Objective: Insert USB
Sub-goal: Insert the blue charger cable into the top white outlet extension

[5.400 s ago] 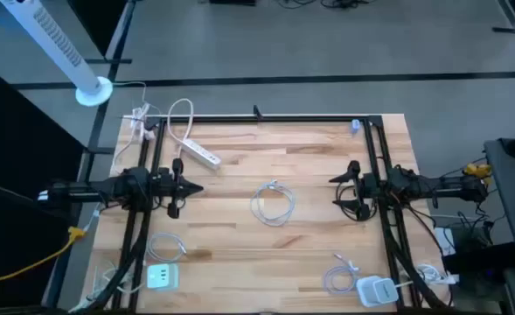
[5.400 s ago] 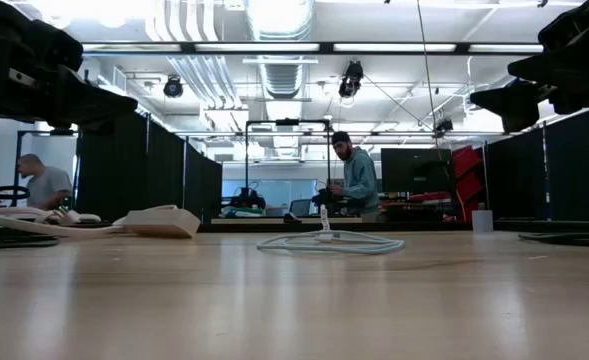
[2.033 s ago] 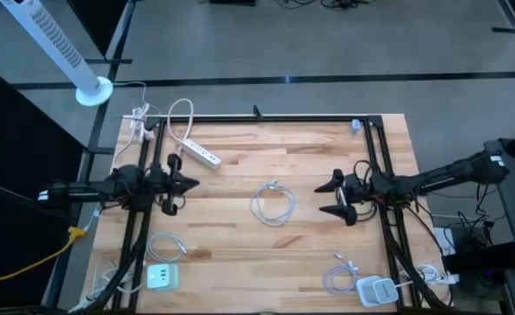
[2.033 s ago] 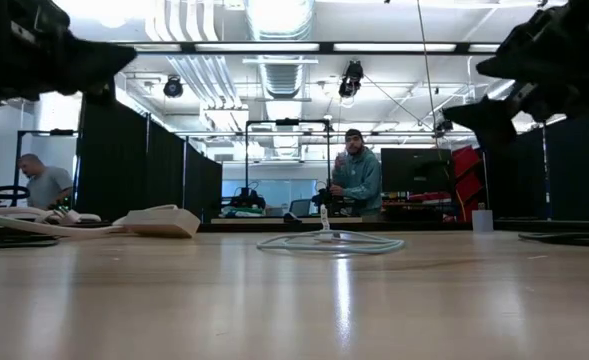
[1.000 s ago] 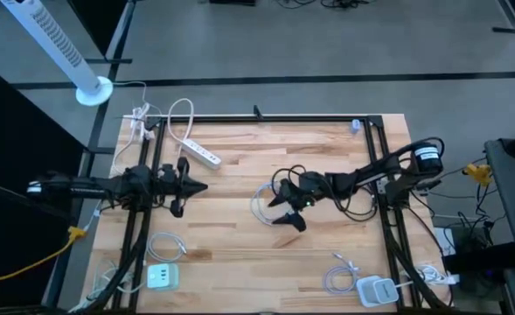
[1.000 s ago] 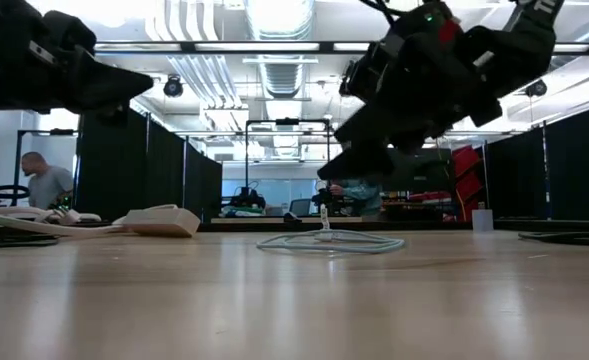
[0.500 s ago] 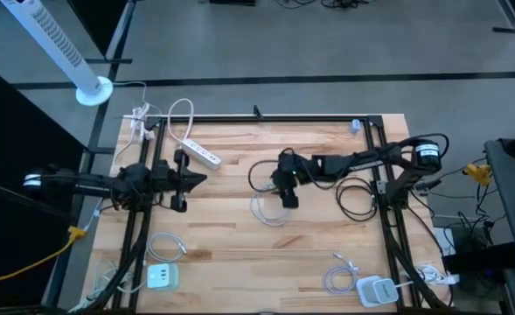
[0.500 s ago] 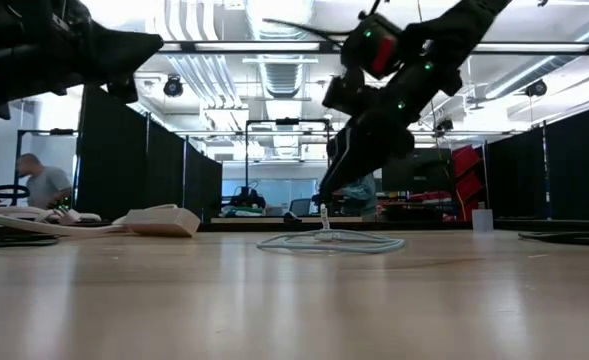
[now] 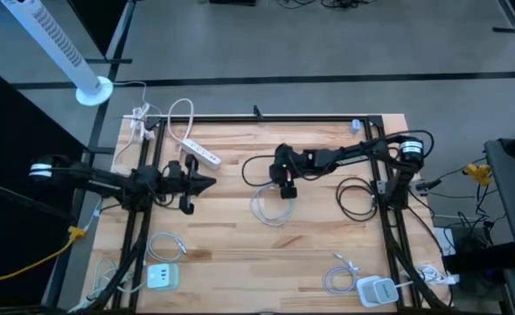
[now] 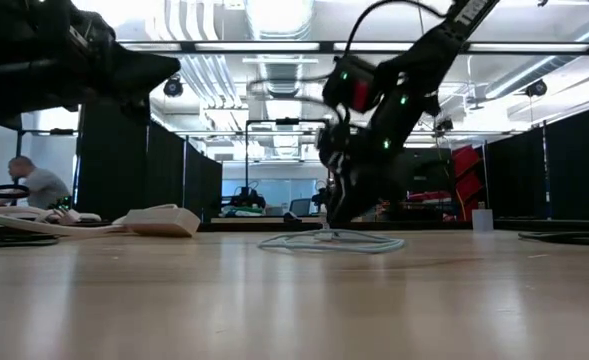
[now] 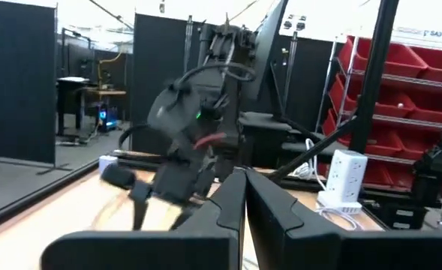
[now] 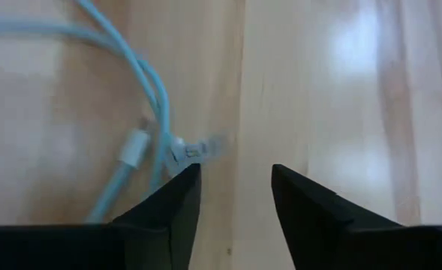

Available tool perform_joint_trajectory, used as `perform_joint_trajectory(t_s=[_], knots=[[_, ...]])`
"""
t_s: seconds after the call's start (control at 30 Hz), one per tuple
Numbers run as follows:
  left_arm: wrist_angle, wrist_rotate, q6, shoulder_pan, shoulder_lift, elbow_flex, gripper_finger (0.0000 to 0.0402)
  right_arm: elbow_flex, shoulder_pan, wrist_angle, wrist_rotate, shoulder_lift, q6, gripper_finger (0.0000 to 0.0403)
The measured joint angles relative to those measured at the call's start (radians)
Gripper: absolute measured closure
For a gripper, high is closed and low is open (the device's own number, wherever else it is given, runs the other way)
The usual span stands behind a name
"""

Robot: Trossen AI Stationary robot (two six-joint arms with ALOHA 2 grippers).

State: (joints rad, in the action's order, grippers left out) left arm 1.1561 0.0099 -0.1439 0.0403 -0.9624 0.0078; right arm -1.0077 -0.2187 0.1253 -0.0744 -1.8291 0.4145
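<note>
A coiled white USB cable [image 9: 272,208] lies on the wooden table's middle; its plug end [image 12: 196,152] rests flat on the wood. My right gripper [image 9: 286,190] hangs just over that end, tipped steeply down and open. In the right wrist view the plug lies just ahead of one fingertip [image 12: 189,177], and nothing is between the fingers. The low view shows the same gripper [image 10: 338,218] right above the coil [image 10: 330,241]. My left gripper [image 9: 208,182] is shut at the table's left, raised and pointing toward the right.
A white power strip [image 9: 204,154] lies at the far left. A white charger block [image 9: 161,277] and a small cable coil [image 9: 166,247] are near left. Another charger [image 9: 378,289] and coil [image 9: 337,279] are near right. A black cable loop [image 9: 355,198] lies by the right arm's base.
My right gripper has swung left toward the table's middle, over the cable's plug end. It has tipped down and rolled, and its fingers have drawn closer together. My left gripper has moved slightly toward the table's right. The cable has stayed where it was.
</note>
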Motion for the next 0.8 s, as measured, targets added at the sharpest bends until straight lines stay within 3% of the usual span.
perform_joint_trajectory(t_s=[0.2, 0.5, 0.6, 0.8], knots=[[0.146, 0.001, 0.022, -0.031, -0.097, 0.000, 0.0400, -0.032, 0.014, 0.000, 0.010, -0.055, 0.014, 0.0281], [0.152, 0.001, 0.010, -0.040, -0.206, 0.023, 0.0400, -0.106, 0.021, 0.184, 0.033, 0.008, 0.031, 0.0300], [0.153, 0.002, 0.004, -0.040, -0.243, 0.038, 0.0400, -0.116, 0.025, 0.226, 0.090, 0.007, 0.031, 0.0299], [0.154, 0.001, 0.003, -0.051, -0.337, 0.095, 0.0400, -0.113, 0.027, 0.214, 0.136, -0.030, 0.040, 0.0285]])
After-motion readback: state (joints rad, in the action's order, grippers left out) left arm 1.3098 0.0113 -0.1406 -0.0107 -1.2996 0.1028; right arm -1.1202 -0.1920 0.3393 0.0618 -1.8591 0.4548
